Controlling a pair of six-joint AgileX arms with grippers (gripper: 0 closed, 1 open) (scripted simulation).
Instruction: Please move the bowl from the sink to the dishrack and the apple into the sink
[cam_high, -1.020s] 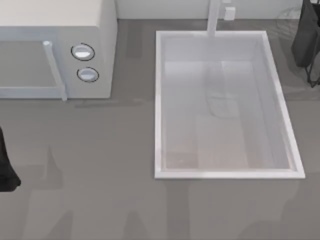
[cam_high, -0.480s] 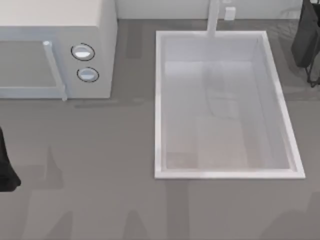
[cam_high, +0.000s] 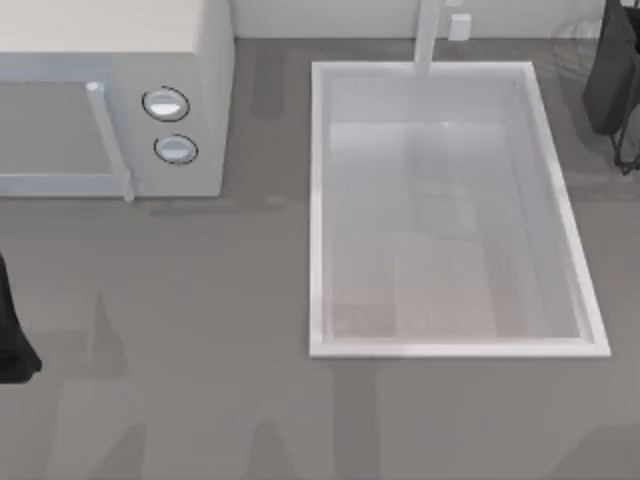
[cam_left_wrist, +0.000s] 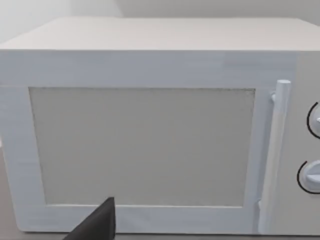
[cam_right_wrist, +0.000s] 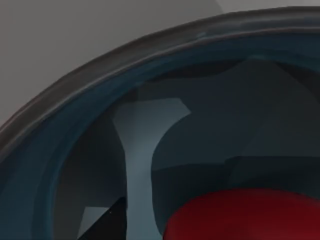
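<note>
Both arms sit at the worktop's (cam_high: 200, 300) edges: the left arm (cam_high: 12, 330) at the left edge facing the white microwave (cam_left_wrist: 150, 125), the right arm (cam_high: 615, 70) at the far right corner, and whether either's jaws are open I cannot tell. Close beneath the right wrist, the bowl (cam_right_wrist: 75, 125) holds the apple (cam_right_wrist: 240, 215). Neither lies in the sink (cam_high: 315, 200), and no writing is readable anywhere.

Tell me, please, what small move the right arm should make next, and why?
Probably lower the right pincer onto the apple: it shows red against the bowl, near the dishrack, and the sink lacks it. The left arm idles by the microwave.
</note>
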